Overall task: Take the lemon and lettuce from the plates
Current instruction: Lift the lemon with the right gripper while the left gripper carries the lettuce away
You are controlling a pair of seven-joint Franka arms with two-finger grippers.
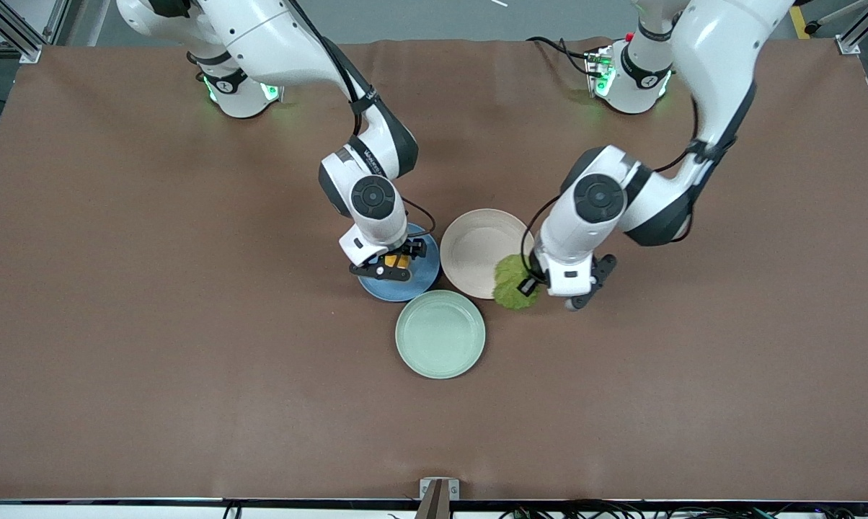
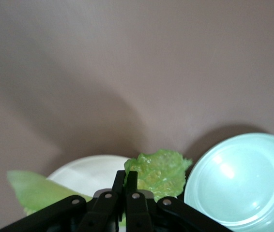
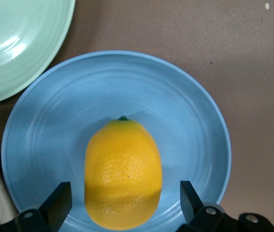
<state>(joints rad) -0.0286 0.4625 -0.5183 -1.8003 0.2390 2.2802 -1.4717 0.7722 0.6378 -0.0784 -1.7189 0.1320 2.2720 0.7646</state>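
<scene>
The lemon (image 3: pixel 122 171) lies on the blue plate (image 3: pixel 175 106). My right gripper (image 3: pixel 123 200) is open, one finger on each side of the lemon, not touching it. In the front view this gripper (image 1: pixel 392 269) is down over the blue plate (image 1: pixel 423 277), with the lemon (image 1: pixel 398 261) between its fingers. My left gripper (image 2: pixel 126 180) is shut on the edge of the lettuce (image 2: pixel 161 171), over the rim of the beige plate (image 2: pixel 86 171). In the front view the lettuce (image 1: pixel 512 282) overlaps the beige plate's rim (image 1: pixel 477 241) beside the left gripper (image 1: pixel 529 287).
A pale mint-green plate (image 1: pixel 440 334) sits nearer the front camera than the other two plates, almost touching both; it also shows in the left wrist view (image 2: pixel 243 183) and the right wrist view (image 3: pixel 16 43). Brown table cloth (image 1: pixel 189 324) lies all around.
</scene>
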